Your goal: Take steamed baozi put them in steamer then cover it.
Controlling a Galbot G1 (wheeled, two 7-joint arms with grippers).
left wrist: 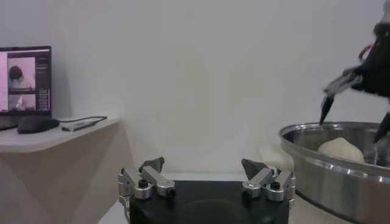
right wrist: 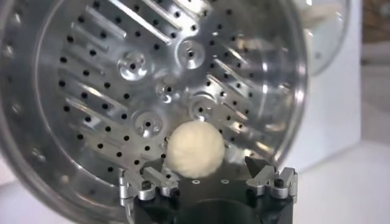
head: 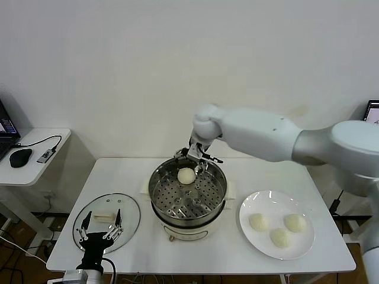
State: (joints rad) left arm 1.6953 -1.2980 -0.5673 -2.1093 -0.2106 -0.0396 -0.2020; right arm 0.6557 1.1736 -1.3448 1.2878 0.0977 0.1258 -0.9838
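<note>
The steamer (head: 156,202) stands mid-table, its perforated tray (right wrist: 122,91) holding one steamed baozi (head: 186,175) near the far side. My right gripper (head: 194,160) hovers just above that bun at the far rim. In the right wrist view its fingers (right wrist: 263,176) stand open on either side of the baozi (right wrist: 195,149), which rests on the tray, not pinched. Three more baozi (head: 279,237) lie on the white plate (head: 303,249) to the right. The glass cover (head: 127,208) lies flat at front left. My left gripper (head: 100,229) is open and empty, just above it.
A low side table (head: 35,155) with a mouse, cable and laptop stands off to the left. The wall runs close behind the table. From the left wrist, the steamer's rim (left wrist: 329,159) and the right gripper (left wrist: 356,85) show farther off.
</note>
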